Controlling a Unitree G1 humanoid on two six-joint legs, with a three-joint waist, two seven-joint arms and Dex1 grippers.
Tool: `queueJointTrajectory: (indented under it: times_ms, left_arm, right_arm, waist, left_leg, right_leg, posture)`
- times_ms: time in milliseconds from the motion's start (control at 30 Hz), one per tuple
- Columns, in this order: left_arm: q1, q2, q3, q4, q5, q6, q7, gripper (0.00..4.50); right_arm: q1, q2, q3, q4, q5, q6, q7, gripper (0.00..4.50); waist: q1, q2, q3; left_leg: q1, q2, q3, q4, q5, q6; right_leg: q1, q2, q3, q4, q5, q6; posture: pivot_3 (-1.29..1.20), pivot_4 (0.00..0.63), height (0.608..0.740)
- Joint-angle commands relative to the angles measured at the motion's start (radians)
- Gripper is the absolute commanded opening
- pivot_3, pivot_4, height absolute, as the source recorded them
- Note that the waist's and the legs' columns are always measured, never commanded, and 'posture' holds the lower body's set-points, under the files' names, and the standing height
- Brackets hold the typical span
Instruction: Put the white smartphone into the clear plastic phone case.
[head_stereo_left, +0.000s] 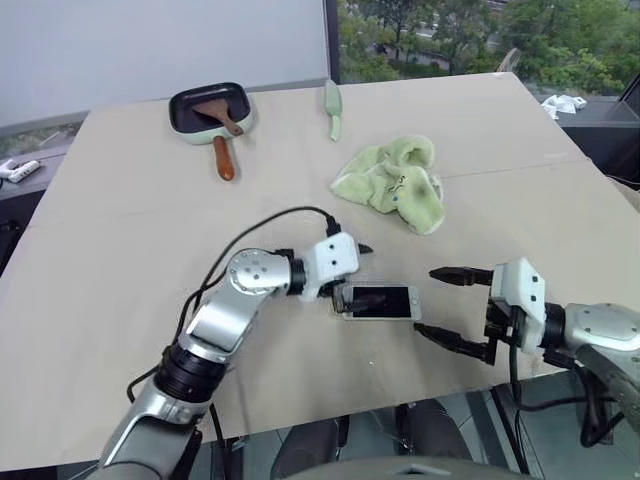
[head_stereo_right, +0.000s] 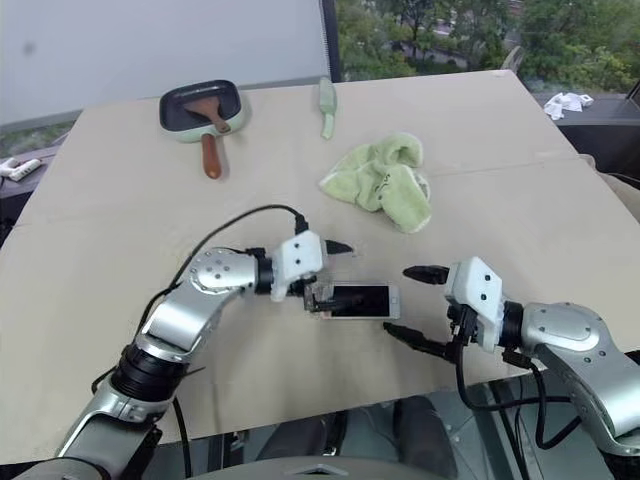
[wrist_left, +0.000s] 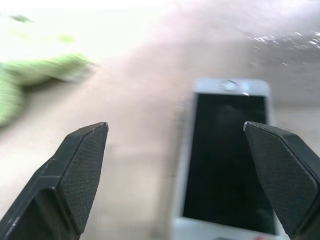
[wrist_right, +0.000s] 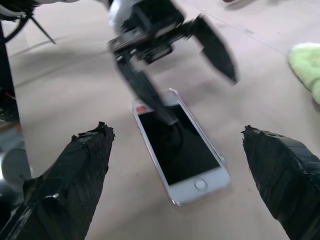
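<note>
While both end effectors gape, the white smartphone (head_stereo_left: 378, 302) lies between.

A broad beige desk (head_stereo_left: 120, 230) carries everything. Near its front edge the white smartphone (head_stereo_left: 378, 302) lies flat, screen up. Farther back a crumpled fluffy light-green cloth (head_stereo_left: 392, 181) rests on the surface. Toward the far edge sits a small square black pan (head_stereo_left: 209, 108) holding a brown wooden spatula (head_stereo_left: 220, 117), and beside it a pale green utensil (head_stereo_left: 333, 108).
</note>
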Motion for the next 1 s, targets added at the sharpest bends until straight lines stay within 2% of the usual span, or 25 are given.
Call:
queueJointTrajectory:
  times_ms: [33, 233, 367, 500, 600, 667, 767, 933, 1000]
  left_arm:
    - [-0.019, 0.013, 0.065, 0.001, -0.049, -0.04, -0.001, 4.46]
    - [0.057, 0.14, 0.209, 0.041, -0.134, -0.046, -0.064, 4.46]
    - [0.143, 0.192, 0.277, 0.07, -0.185, -0.059, -0.1, 4.46]
    - [0.21, 0.222, 0.298, 0.083, -0.242, -0.067, -0.169, 4.46]
    - [0.236, 0.225, 0.28, 0.111, -0.247, -0.1, -0.205, 4.46]
    - [0.247, 0.222, 0.273, 0.132, -0.244, -0.127, -0.223, 4.5]
    - [0.251, 0.215, 0.263, 0.173, -0.237, -0.163, -0.239, 4.5]
    - [0.23, 0.205, 0.229, 0.22, -0.21, -0.204, -0.248, 4.5]
    - [0.213, 0.2, 0.205, 0.217, -0.2, -0.204, -0.247, 4.5]
  right_arm:
    - [-0.034, 0.011, 0.025, -0.007, -0.007, 0.006, -0.014, 4.5]
    - [-0.107, 0.029, 0.117, 0.028, -0.074, 0.03, -0.039, 4.5]
    - [-0.184, 0.056, 0.233, 0.063, -0.189, 0.034, -0.08, 4.5]
    - [-0.294, 0.113, 0.335, 0.135, -0.274, 0.058, -0.106, 4.5]
    - [-0.332, 0.15, 0.356, 0.157, -0.274, 0.06, -0.094, 4.5]
    - [-0.335, 0.163, 0.349, 0.156, -0.256, 0.062, -0.082, 4.09]
    - [-0.338, 0.167, 0.346, 0.155, -0.253, 0.073, -0.071, 2.97]
    - [-0.344, 0.173, 0.356, 0.162, -0.261, 0.09, -0.066, 0.3]
    - [-0.351, 0.177, 0.369, 0.17, -0.266, 0.109, -0.064, 0.14]
  waist:
    - [0.0, 0.0, 0.0]
    - [-0.009, 0.0, 0.0]
    - [-0.006, 0.001, 0.0]
    - [0.0, 0.001, 0.001]
    - [0.0, 0.001, 0.001]
    - [-0.001, 0.001, 0.001]
    - [-0.003, 0.001, 0.001]
    - [-0.003, 0.001, 0.001]
    - [-0.002, 0.001, 0.001]
  left_leg:
    - [0.0, 0.0, 0.0, 0.0, 0.0, 0.0]
    - [0.0, 0.0, 0.001, -0.001, 0.0, 0.0]
    - [0.0, 0.0, 0.001, -0.001, 0.0, 0.0]
    - [0.0, 0.0, 0.001, -0.001, 0.0, 0.0]
    - [0.0, 0.0, 0.0, -0.001, 0.0, 0.0]
    - [-0.001, 0.0, -0.001, -0.001, 0.0, 0.0]
    - [-0.001, 0.0, 0.0, -0.001, 0.0, 0.0]
    - [-0.001, 0.0, 0.0, -0.001, 0.0, 0.0]
    - [-0.001, 0.0, 0.0, -0.001, 0.0, 0.0]
  right_leg:
    - [0.0, 0.0, 0.0, 0.0, 0.0, 0.0]
    - [-0.001, 0.001, 0.0, 0.0, 0.0, 0.0]
    - [-0.002, 0.001, -0.001, 0.0, 0.0, 0.0]
    - [-0.002, 0.001, -0.001, 0.0, 0.0, 0.0]
    - [-0.002, 0.0, -0.001, 0.0, 0.0, 0.0]
    - [-0.002, 0.0, -0.001, -0.001, 0.0, 0.0]
    - [-0.002, 0.0, -0.001, -0.001, 0.0, 0.0]
    - [-0.002, 0.001, -0.001, 0.0, 0.0, 0.0]
    - [-0.002, 0.0, -0.001, 0.0, 0.0, 0.0]
  posture:
    - [0.0, 0.15, 0.74]
    - [0.0, 0.15, 0.74]
    - [0.0, 0.15, 0.74]
    - [0.0, 0.15, 0.74]
    - [0.0, 0.15, 0.74]
    - [0.0, 0.15, 0.74]
    - [0.0, 0.15, 0.74]
    - [0.0, 0.15, 0.74]
    - [0.0, 0.15, 0.74]
